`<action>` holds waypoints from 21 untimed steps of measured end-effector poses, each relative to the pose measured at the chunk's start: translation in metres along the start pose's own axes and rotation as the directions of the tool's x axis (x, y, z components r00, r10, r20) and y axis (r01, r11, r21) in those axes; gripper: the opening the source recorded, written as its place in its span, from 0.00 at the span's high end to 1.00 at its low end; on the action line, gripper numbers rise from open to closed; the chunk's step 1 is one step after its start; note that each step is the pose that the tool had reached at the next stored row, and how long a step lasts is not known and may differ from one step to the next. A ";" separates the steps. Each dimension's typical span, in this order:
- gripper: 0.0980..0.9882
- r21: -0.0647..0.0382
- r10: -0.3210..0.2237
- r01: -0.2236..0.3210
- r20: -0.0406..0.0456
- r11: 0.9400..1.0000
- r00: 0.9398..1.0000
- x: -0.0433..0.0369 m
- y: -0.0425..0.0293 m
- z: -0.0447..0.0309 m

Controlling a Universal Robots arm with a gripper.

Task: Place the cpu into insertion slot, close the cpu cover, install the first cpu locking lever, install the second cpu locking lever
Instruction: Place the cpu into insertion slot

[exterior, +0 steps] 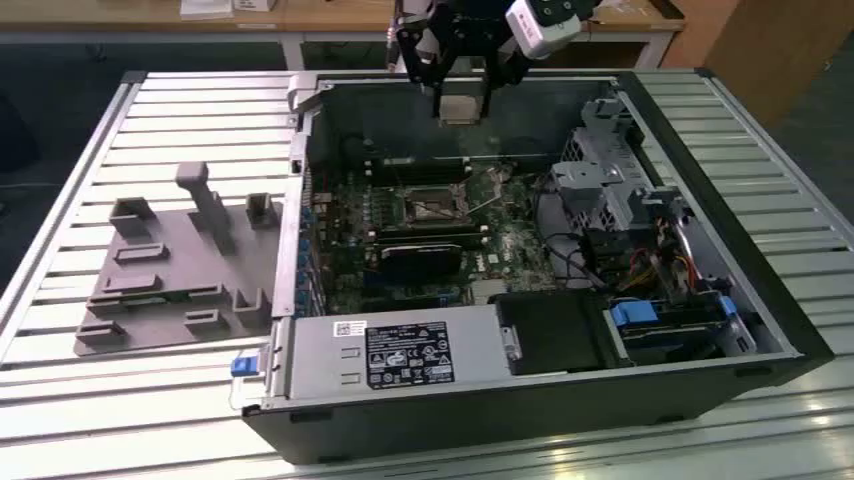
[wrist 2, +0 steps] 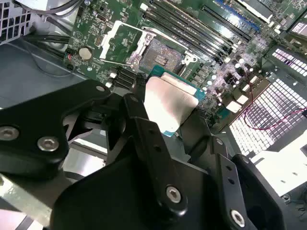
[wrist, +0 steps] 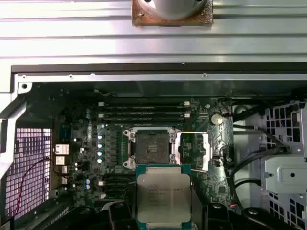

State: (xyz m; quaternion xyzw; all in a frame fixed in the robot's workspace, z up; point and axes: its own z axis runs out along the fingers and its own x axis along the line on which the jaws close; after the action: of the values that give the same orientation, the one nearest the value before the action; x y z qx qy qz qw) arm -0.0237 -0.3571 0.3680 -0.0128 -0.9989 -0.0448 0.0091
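Cpu (wrist: 164, 196), one flat square chip with dull silver metal top, is clamped in the black tool (exterior: 461, 98), apart from one square insertion slot (wrist: 149, 148).

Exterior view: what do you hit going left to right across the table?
grey fixture tray → insertion slot → metal drive cage. The cpu in the hand overlaps the slot's span, so it is left out.

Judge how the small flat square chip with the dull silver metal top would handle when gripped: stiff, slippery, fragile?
Probably stiff: the flat silver-topped cpu lies unbent in the black gripper. Its smooth metal top looks slippery. Thin, so likely light.
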 end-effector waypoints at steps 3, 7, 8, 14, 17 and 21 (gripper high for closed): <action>0.51 0.000 0.000 0.000 0.000 1.000 1.000 0.0000 0.0000 0.0000; 0.51 0.000 0.000 0.000 0.000 1.000 1.000 0.0000 0.0000 0.0000; 0.51 0.000 0.000 0.000 0.000 1.000 1.000 0.0000 0.0000 0.0000; 0.51 0.000 0.000 0.000 0.000 1.000 1.000 0.0000 -0.0001 0.0014; 0.51 0.000 0.000 0.000 0.000 1.000 1.000 0.0000 -0.0005 0.0054; 0.51 0.003 0.000 0.000 0.000 1.000 1.000 0.0002 -0.0011 0.0124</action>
State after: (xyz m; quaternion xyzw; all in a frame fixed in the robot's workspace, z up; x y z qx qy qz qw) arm -0.0242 -0.3571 0.3556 -0.0128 -0.9989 -0.0432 0.0089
